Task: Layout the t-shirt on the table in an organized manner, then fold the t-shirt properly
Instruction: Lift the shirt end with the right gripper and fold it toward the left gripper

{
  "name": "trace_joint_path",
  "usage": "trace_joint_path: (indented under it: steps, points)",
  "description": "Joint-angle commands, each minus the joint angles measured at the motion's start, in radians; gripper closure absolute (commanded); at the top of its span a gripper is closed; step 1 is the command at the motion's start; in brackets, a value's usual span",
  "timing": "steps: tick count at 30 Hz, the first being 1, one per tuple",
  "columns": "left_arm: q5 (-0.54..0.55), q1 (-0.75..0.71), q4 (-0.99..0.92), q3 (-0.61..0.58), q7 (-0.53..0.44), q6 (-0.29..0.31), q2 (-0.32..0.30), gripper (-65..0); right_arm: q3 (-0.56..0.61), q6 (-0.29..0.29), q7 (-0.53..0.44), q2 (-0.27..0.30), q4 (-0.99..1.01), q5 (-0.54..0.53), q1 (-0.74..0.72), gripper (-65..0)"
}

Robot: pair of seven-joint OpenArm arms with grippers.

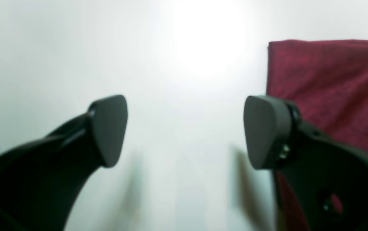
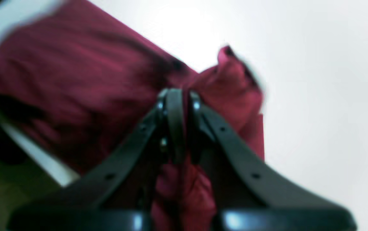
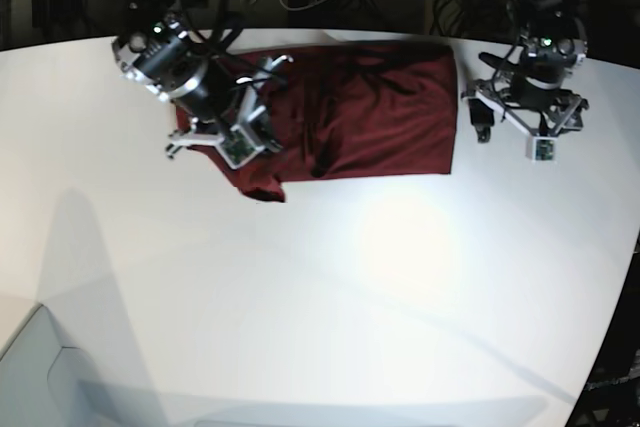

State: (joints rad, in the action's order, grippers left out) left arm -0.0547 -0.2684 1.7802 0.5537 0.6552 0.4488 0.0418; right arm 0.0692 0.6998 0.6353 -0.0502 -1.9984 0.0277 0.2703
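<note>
T-shirt: the t-shirt (image 3: 360, 112) is a plain maroon cloth lying at the far side of the counter (image 3: 320, 297), between the two arms, close to the far edge.
Lie of the cloth: in the base view most of the body is folded roughly as a rectangle, its edge nearest the left arm fairly straight; the end by the right arm is bunched and drawn to a point toward the camera.
Right tool: the right tool (image 2: 179, 125) has its fingers pressed together on a gathered fold of the t-shirt (image 2: 74, 89); cloth spills out above and below the pinch.
Left tool: the left tool (image 1: 185, 131) stands spread wide over bare counter (image 1: 177, 80) and holds nothing. The straight edge of the t-shirt (image 1: 331, 83) lies just beside one of its pads.
Progress: my reading is that the folding stage is under way. One side looks tidy while the held side is crumpled; the shirt looks already folded into a strip, with a further fold being made, though the wrist views are blurred and I could be missing a layer.
Left to do: bring the held end over onto the rest, release it, then finish the folding.
Containers: none shows on the counter; only the shirt and the two arms are on it.
</note>
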Motion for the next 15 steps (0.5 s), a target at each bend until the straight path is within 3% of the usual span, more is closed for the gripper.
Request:
trace_joint_path:
  steps: [1, 7, 15]
  points:
    - [0.006, 0.004, 0.017, 0.001, -0.015, -0.002, -0.006, -54.8, 0.017, -0.002, -0.025, 0.000, -0.019, -0.013, -0.015, 0.0]
    - [0.005, 0.005, -0.033, -0.002, -0.015, -0.002, -0.003, -54.8, 0.142, -0.002, -0.018, 0.000, -0.017, -0.013, -0.081, 0.0]
    - [-0.004, -0.030, -0.003, 0.001, -0.013, -0.003, -0.026, -54.2, 0.189, -0.002, -0.018, -0.012, -0.011, -0.012, -0.161, 0.0]
